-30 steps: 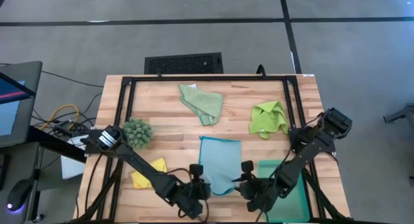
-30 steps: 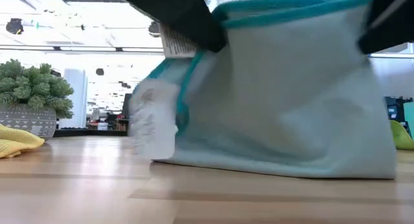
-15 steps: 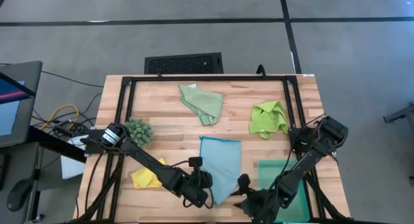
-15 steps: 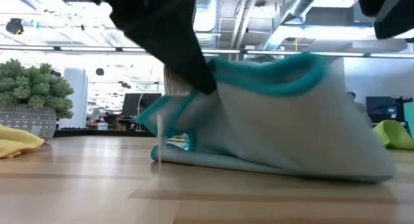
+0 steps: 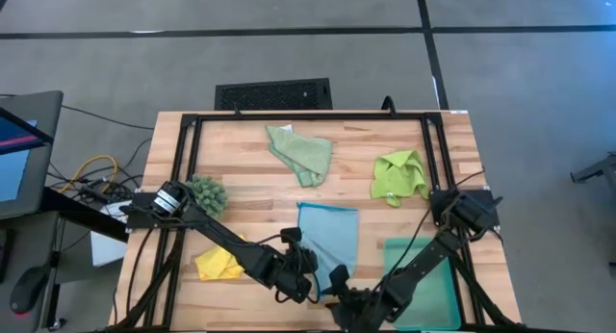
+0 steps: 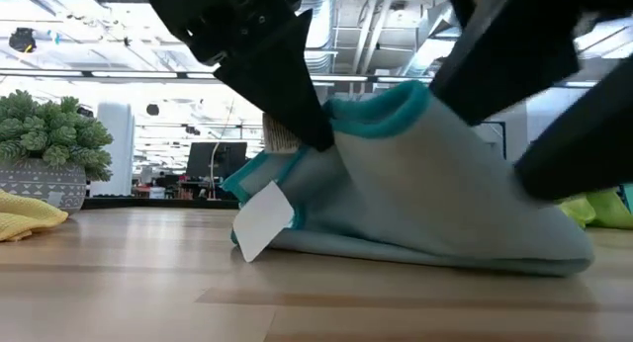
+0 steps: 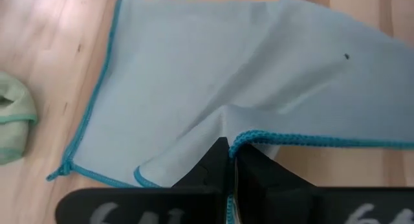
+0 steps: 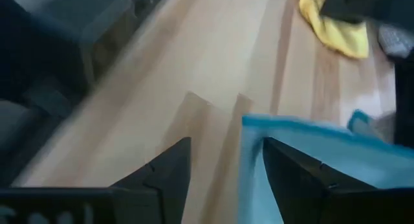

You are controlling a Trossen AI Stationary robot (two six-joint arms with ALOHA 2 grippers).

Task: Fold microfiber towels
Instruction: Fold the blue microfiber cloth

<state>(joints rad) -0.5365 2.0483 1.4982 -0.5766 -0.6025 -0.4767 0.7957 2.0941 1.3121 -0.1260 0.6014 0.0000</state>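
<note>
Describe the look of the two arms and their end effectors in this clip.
Both arms are dark, slim and jointed. The left end effector has two black wedge-shaped fingers; grey lettering shows on its body. The right end effector has matching black angular fingers. Black cables run along the right arm.

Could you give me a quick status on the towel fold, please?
Left gripper shut on blue towel hem, lifted. Right gripper open, beside the towel's near edge, holding nothing. Fold unfinished. Nothing in the way.
</note>
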